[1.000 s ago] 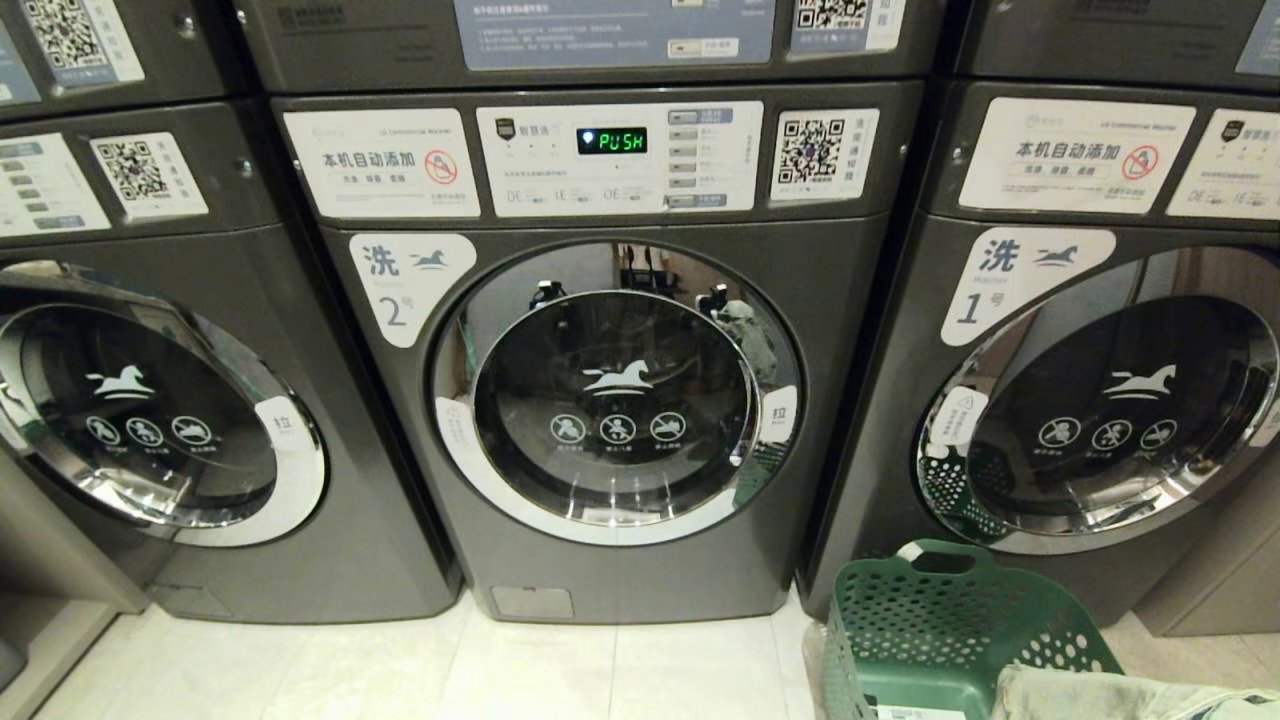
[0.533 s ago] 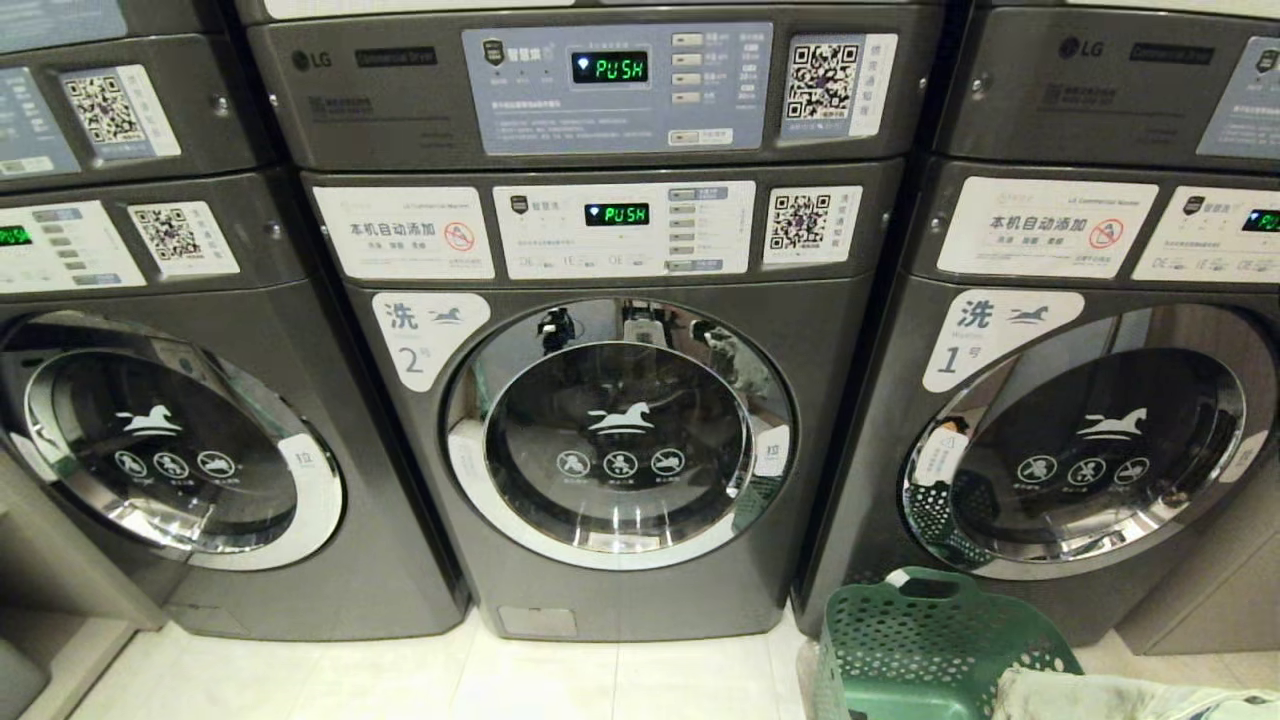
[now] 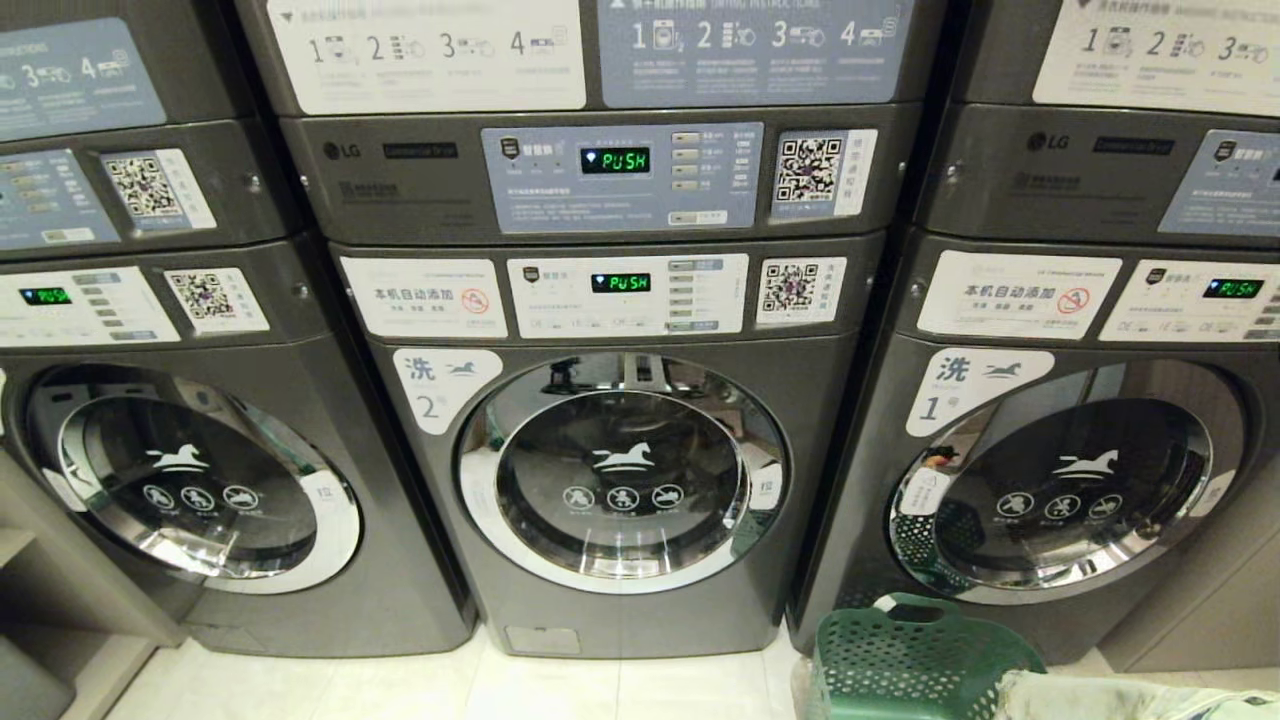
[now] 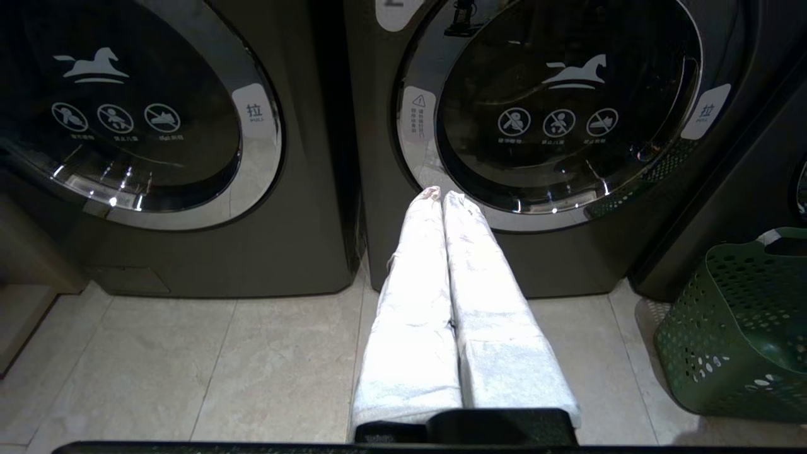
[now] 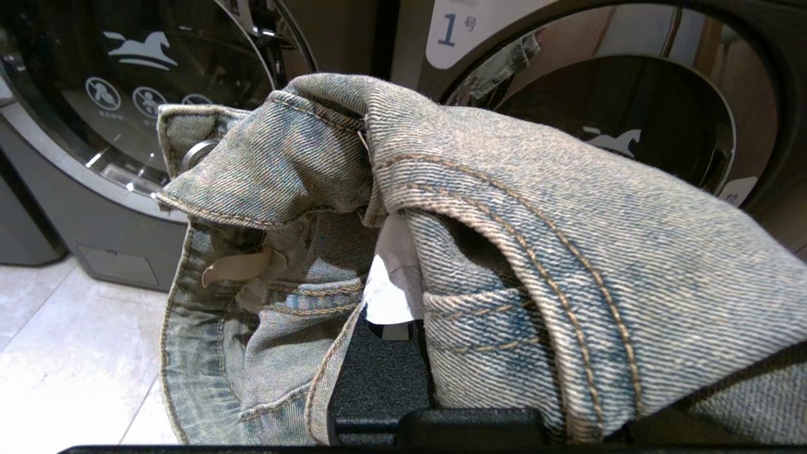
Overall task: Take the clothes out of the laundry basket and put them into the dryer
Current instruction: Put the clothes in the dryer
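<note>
My right gripper [image 5: 388, 315] is closed on a faded blue denim garment [image 5: 504, 208], which drapes over and hides the fingers. My left gripper [image 4: 444, 195] holds nothing, its white-wrapped fingers [image 4: 416, 290] pressed together, pointing at the grey front-loading machine marked 2 [image 3: 620, 480]. The green perforated plastic laundry basket [image 3: 900, 660] stands on the pale tiled floor [image 3: 400, 690], before the machine marked 1 [image 3: 1060, 480]. Both round doors are closed.
</note>
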